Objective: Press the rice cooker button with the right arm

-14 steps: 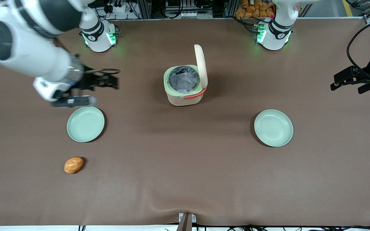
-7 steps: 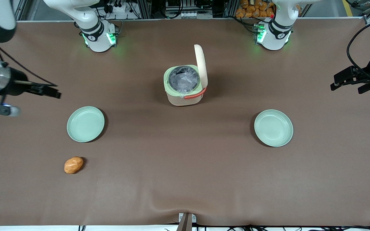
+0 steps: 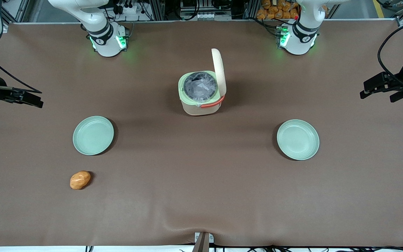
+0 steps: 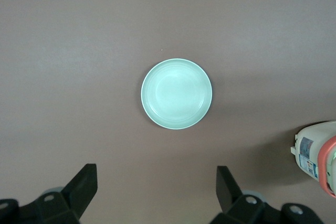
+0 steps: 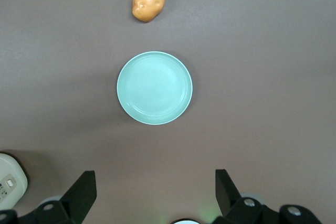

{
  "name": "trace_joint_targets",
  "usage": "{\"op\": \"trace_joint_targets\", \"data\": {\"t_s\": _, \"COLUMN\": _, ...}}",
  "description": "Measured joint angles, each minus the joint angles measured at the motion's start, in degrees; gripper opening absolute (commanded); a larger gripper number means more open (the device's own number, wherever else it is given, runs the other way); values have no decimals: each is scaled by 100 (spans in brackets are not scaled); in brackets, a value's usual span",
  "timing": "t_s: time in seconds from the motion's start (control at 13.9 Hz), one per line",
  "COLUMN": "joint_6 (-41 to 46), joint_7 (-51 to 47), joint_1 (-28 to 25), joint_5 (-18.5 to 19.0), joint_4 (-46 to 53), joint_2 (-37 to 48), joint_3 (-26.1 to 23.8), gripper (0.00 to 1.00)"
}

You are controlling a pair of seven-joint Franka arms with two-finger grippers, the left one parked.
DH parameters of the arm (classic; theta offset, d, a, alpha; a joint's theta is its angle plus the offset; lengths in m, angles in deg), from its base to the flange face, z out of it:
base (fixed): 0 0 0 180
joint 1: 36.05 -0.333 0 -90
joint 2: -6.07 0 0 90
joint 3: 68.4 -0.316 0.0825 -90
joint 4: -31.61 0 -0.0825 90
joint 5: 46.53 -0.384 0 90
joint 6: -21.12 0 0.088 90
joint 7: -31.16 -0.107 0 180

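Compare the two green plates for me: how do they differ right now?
The plate toward the working arm's end has a potato lying close by, nearer the front camera; the plate toward the parked arm's end has nothing beside it. The first also lies nearer the gripper, whose jaws are open. Both are empty, upright, the same pale green.

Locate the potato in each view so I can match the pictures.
Front view: potato lies on the table, nearer the camera than the green plate, toward the working arm's end.
Right wrist view: potato beside the same plate, gripper open above.
Left wrist view: not in it.
Shared landmark: that plate.
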Motion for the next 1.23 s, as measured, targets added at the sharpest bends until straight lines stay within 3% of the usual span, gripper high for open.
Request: {"op": "trace_joint_targets", "data": {"t_s": 1.23, "joint_6": 135, "joint_7": 62, "joint_1": 30, "joint_5": -133, "joint_4": -84, "joint_2": 249, "joint_3": -23, "gripper": 100}}
